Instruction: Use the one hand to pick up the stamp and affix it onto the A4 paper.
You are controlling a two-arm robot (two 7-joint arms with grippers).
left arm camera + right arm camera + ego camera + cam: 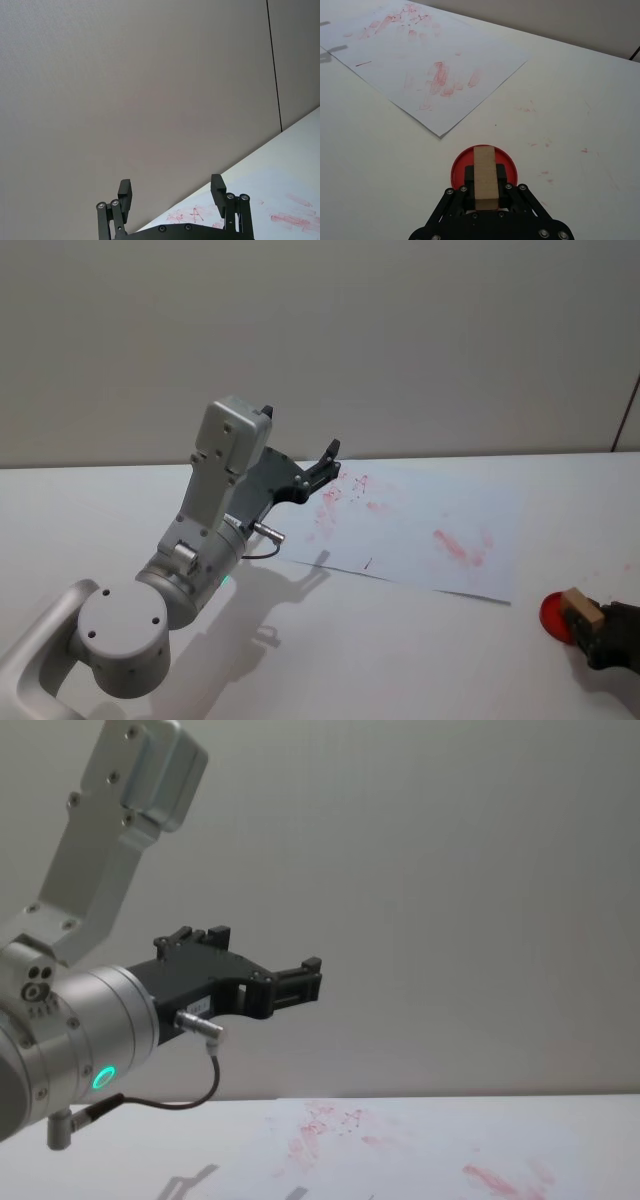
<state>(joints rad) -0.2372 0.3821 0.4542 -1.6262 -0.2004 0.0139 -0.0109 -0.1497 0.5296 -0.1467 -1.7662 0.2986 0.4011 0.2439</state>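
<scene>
Right wrist view gives us the grip: right gripper [485,182] clamped on stamp [485,172], over red round pad [461,161], bottom centre of frame. Head view places these at lower right on worktop [400,660], near corner of A4 paper [430,525]. Left wrist view shows us left gripper [171,192] fingers apart, raised, holding nothing. We count one stamp, one sheet, one pad.

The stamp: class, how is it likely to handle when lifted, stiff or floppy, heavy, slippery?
The stamp looks like a squared wooden block, so probably stiff and light. The right hand clamps its flat sides, so slipping seems unlikely. Long and low, it probably won't tip if released.
</scene>
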